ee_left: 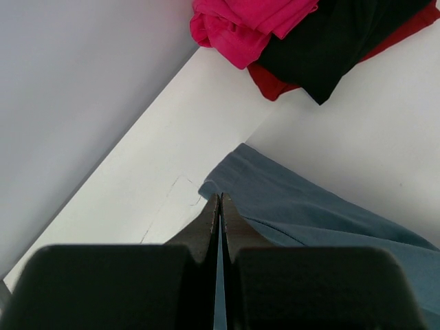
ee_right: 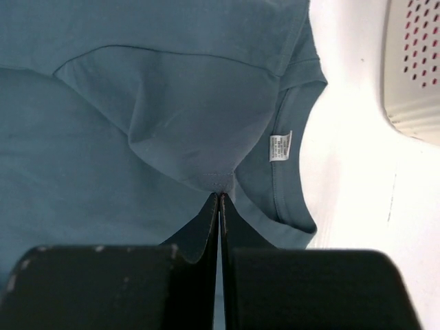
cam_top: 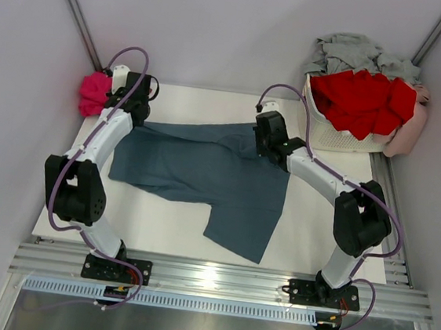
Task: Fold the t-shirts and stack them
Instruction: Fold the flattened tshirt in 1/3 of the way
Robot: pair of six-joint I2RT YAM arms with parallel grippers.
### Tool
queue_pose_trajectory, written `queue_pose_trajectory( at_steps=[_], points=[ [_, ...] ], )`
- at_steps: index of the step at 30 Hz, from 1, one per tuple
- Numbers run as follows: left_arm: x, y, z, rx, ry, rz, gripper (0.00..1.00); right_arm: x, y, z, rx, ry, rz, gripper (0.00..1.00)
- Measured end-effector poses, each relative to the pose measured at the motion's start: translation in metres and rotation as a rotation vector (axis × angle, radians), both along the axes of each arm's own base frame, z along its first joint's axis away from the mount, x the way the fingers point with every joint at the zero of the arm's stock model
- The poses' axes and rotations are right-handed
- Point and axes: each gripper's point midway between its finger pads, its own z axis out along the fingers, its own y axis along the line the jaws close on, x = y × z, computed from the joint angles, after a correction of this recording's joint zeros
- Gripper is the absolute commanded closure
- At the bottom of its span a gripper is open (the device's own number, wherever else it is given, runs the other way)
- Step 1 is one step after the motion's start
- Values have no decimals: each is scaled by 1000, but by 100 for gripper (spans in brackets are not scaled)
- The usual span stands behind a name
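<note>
A slate blue-grey t-shirt (cam_top: 211, 176) lies spread across the white table, partly folded over. My left gripper (cam_top: 132, 108) is shut on its far left corner (ee_left: 230, 180). My right gripper (cam_top: 267, 134) is shut on a fold of the same shirt (ee_right: 172, 130) near the collar, beside the white neck label (ee_right: 279, 146). A magenta-pink shirt (cam_top: 94, 93) sits bunched at the far left corner, and the left wrist view shows it (ee_left: 247, 24) beside black (ee_left: 337, 41) and red (ee_left: 275, 82) cloth. Red shirts (cam_top: 366, 97) and a pale grey one (cam_top: 354, 53) fill the basket.
The white lattice plastic basket (cam_top: 342, 138) stands at the far right corner, and its wall shows in the right wrist view (ee_right: 416, 69). A pale pink cloth (cam_top: 410, 126) hangs over its right side. Walls close in on the left, back and right.
</note>
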Motion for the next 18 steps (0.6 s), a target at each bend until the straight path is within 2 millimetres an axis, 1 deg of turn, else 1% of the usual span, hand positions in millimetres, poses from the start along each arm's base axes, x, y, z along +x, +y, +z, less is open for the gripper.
queue_pose_trajectory(
  at_steps=[3,8,12,16,18],
  points=[
    [0,0,0,0,0,0,100,0,-3,0,-21,-11,-23,100],
    [-3,1,-3,-4,0,17,100,-1,-21,-3,-74,-28,-99,100],
    [-15,2,-17,-25,23,62,99,-10,-36,-12,-100,-21,-154,100],
    [-28,4,-37,-71,65,96,100,-20,-51,-25,-108,-2,-216,100],
    [-34,9,-45,-98,83,122,100,-26,-61,-35,-107,17,-250,100]
  ],
)
